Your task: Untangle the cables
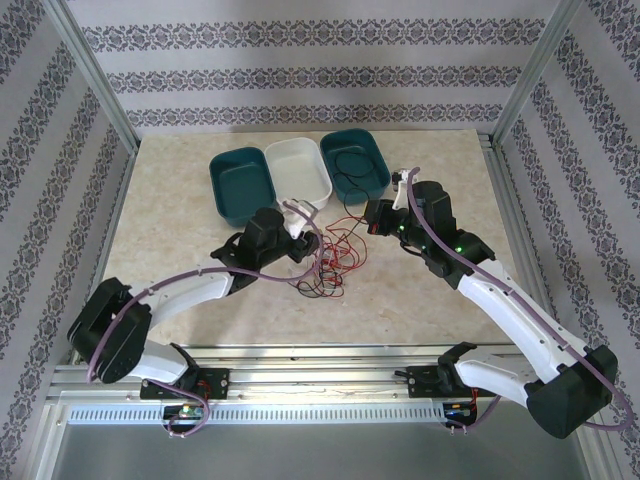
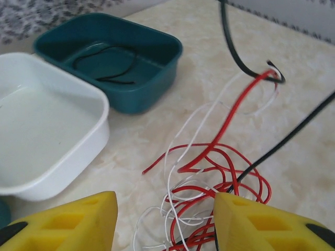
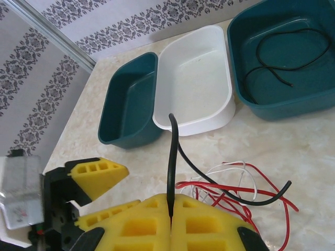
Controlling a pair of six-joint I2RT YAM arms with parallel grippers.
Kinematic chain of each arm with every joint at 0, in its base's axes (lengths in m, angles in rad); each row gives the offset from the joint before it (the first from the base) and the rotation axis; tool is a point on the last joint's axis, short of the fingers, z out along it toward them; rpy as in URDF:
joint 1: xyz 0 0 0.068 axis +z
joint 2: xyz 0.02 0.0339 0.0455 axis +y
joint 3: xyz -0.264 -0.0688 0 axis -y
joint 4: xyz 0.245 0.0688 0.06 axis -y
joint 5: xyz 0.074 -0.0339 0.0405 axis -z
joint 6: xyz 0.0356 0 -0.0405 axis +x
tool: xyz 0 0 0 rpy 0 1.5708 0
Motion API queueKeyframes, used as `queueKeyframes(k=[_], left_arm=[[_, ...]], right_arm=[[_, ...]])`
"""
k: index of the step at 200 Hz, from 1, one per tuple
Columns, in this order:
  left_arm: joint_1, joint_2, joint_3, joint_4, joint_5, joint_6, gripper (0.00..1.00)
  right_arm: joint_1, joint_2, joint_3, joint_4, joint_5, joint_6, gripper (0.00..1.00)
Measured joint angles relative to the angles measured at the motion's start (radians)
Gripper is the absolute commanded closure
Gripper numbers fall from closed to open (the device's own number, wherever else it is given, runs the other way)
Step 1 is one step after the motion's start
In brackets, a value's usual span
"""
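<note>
Your right pincer (image 3: 171,205) is clamped on a black cable (image 3: 171,157); left pincer (image 2: 165,215) sits apart over tangled cables (image 2: 191,204)

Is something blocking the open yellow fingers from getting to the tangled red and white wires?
Nothing visible does. The left gripper hangs open right over the cables, with wires lying between its fingers. The white tub sits off to one side, clear of them.

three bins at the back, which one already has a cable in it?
The right-hand teal bin: a black cable lies looped on its floor. The white bin in the middle and the left teal bin show none.
</note>
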Motion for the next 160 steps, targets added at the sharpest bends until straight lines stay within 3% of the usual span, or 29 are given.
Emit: queueKeyframes(k=[35,115,141,160], left_arm=[[0.017,0.096,0.073,-0.01,0.108,0.106,0.49],[0.027,0.213,0.193,-0.032,0.232,0.164,0.52],[0.027,0.248,0.217,-0.034,0.231,0.164,0.61],[0.027,0.274,0.228,-0.034,0.232,0.161,0.82]], right_arm=[[0.005,0.001,0.0,0.016,-0.003,0.015,1.0],[0.022,0.009,0.0,0.032,-0.007,0.026,1.0],[0.022,0.015,0.0,0.034,-0.01,0.026,1.0],[0.022,0.016,0.0,0.034,-0.011,0.026,1.0]])
